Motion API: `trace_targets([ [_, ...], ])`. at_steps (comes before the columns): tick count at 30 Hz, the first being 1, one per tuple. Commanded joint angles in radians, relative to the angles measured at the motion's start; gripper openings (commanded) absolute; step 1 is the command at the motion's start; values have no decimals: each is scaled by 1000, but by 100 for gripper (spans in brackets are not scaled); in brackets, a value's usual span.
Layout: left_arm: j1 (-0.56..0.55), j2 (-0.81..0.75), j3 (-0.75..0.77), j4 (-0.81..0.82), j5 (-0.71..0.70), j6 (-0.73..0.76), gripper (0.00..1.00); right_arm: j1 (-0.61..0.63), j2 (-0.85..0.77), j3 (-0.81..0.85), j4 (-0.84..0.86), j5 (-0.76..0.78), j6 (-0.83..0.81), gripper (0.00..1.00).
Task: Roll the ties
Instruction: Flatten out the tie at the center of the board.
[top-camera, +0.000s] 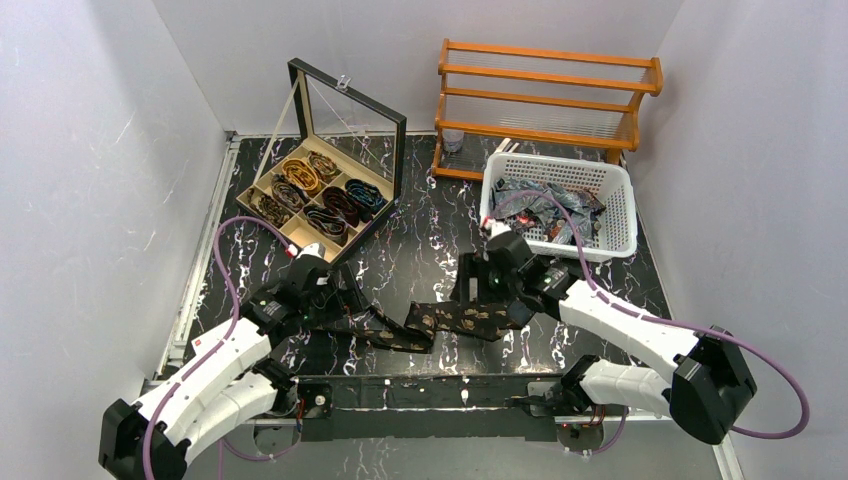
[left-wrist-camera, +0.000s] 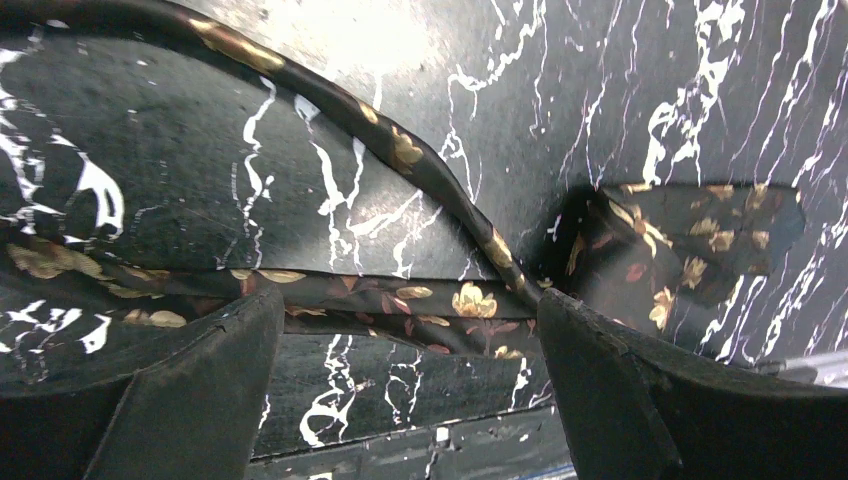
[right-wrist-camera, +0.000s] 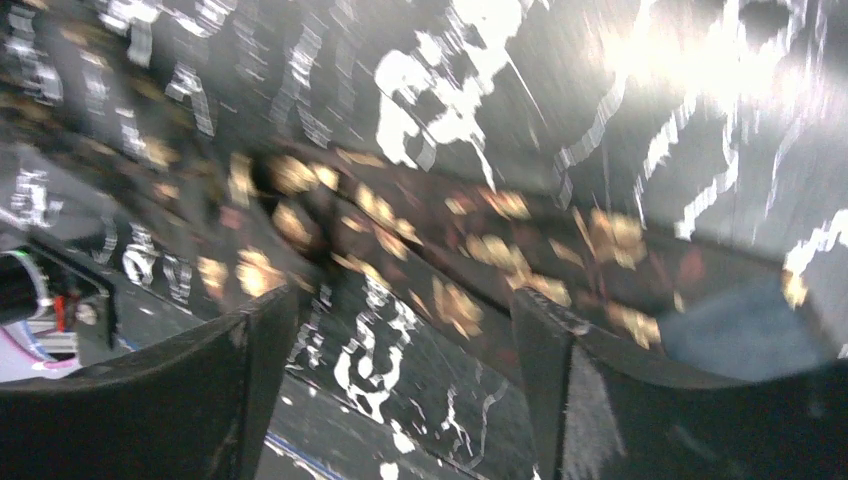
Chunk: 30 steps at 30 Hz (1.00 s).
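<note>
Black marble-patterned table (top-camera: 420, 235) fills the top view, and everything else sits on it. At 1 o'clock along the back wall stands a slatted wooden rack (top-camera: 545, 100), which plays no part right now. At 11 o'clock a compartmented display box (top-camera: 262, 182) rests with its glass lid propped up, so that finished coils can go straight in. Several of its compartments already hold rolled ties (top-camera: 320, 195). At 2 o'clock a white plastic basket (top-camera: 625, 215) keeps the loose ties (top-camera: 545, 205) heaped within the right arm's reach.

One dark floral tie (top-camera: 465, 320) lies on the table at 6 o'clock, just ahead of the arm bases, spread between the two arms. It is not straight. In the left wrist view the narrow part of the tie (left-wrist-camera: 400, 300) curves in from 10 o'clock, crosses near the fingertips and meets the wide blade at 3 o'clock.

The left gripper (top-camera: 345, 300) hangs low over the narrow end with its jaws wide apart, and the strip crosses the gap unclamped. The right gripper (top-camera: 480, 290) sits over the wide end. Its wrist view is blurred, but it shows the jaws apart and the tie (right-wrist-camera: 480, 250) lying beyond the tips, not pinched. Judging from this, the tie is being laid flat, and rolling has not started. The kink near the middle likely needs smoothing first, or the coil could wind crooked.
</note>
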<state>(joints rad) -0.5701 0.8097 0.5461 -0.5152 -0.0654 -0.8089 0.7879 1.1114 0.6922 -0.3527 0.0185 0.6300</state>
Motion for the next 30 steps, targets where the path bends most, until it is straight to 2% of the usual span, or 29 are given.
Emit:
trace_targets([
  [1, -4, 10, 13, 41, 107, 25, 94, 3, -4, -97, -14, -78, 157, 79],
  [3, -3, 24, 26, 32, 126, 19, 93, 4, 40, -88, 7, -89, 120, 78],
  [5, -4, 31, 44, 4, 127, 16, 93, 3, 99, -49, 1, -73, 85, 68],
  [6, -4, 31, 51, -12, 115, 17, 93, 3, 132, -25, -7, -62, 70, 67],
  [9, -3, 33, 81, -60, 52, 21, 94, 3, 254, 58, -146, 116, 85, 57],
  [12, -4, 66, 121, -96, 21, 40, 95, -6, 369, 83, -292, 303, 131, 55],
  [16, -4, 118, 152, -122, 24, 57, 96, -50, 449, 66, -359, 294, 193, 54],
  [19, -4, 144, 156, -136, 45, 77, 96, -99, 417, 17, -381, 269, 251, 54],
  [24, -4, 152, 144, -160, 43, 96, 97, -180, 251, -19, -436, 291, 324, 53],
  [28, -4, 168, 137, -153, 40, 49, 98, -242, 166, 70, -499, 349, 323, 55],
  [30, -4, 166, 139, -154, 29, 23, 98, -252, 151, 162, -517, 378, 240, 58],
])
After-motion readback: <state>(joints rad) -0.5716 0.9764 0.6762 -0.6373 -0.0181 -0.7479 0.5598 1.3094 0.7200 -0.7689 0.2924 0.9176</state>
